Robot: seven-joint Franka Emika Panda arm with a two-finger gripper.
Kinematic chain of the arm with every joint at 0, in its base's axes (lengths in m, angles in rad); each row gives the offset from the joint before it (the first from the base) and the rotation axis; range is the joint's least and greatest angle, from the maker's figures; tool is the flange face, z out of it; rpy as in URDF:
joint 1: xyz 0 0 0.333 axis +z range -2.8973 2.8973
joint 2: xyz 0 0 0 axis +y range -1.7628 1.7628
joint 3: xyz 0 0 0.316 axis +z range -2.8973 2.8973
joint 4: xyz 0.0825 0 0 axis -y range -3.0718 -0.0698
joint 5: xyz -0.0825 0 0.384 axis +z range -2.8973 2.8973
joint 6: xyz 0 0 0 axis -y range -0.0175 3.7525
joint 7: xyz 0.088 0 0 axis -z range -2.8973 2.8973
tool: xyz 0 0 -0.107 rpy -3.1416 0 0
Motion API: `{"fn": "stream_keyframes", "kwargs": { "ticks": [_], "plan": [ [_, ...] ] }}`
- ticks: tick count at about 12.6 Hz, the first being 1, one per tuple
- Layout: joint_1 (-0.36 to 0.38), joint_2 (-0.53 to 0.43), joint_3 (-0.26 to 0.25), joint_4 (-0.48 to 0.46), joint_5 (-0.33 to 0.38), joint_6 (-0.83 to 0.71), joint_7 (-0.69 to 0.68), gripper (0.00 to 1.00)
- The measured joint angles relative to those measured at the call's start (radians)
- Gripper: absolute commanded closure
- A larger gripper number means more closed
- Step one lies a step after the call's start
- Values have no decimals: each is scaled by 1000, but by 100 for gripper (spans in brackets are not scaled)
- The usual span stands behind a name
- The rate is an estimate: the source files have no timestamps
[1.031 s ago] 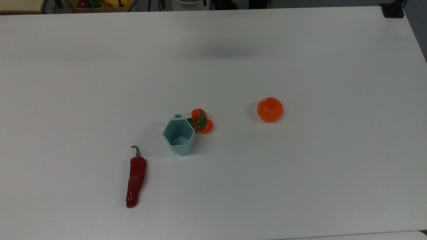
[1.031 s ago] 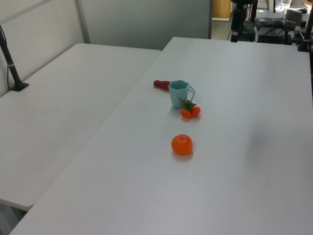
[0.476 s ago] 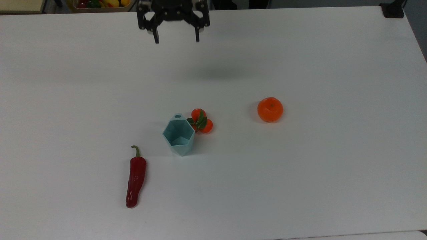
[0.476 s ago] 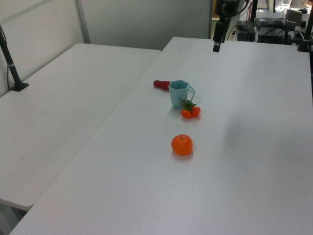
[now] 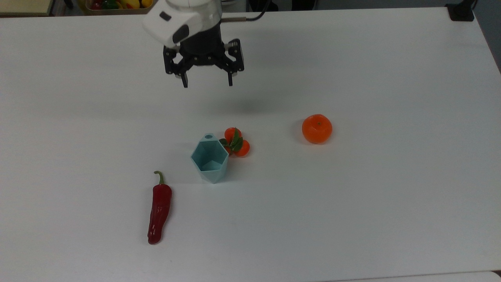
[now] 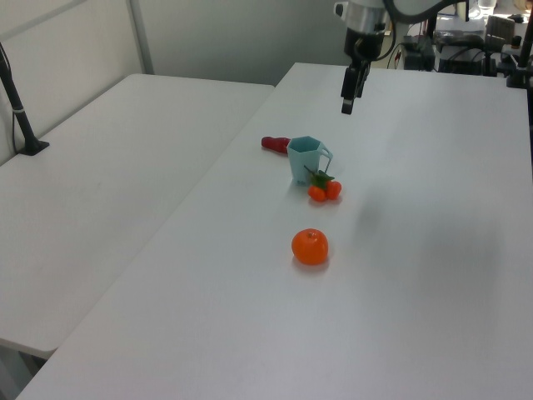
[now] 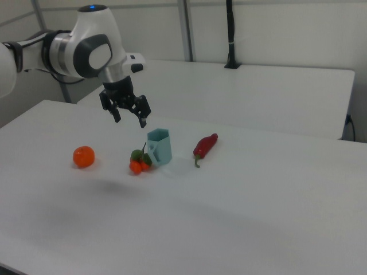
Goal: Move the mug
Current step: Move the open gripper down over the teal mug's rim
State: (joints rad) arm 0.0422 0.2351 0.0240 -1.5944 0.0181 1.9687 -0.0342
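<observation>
Approach step. My black two-finger gripper hangs above the white table, fingers spread wide, empty. Pale teal faceted mug stands upright mid-table, touching small leafy orange fruits. Next: descend over rim, avoid fruit.

Small tomatoes touching the mug

A robotics lab: bare white tables; grey partition walls; equipment racks behind the arm
</observation>
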Motion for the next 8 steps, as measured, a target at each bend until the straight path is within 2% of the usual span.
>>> {"fn": "stream_keyframes", "kwargs": {
  "ticks": [5,8],
  "plan": [
    [-1,138,-1,1,-7,148,0,0],
    [-1,185,-2,2,-25,195,0,0]
  ]
}}
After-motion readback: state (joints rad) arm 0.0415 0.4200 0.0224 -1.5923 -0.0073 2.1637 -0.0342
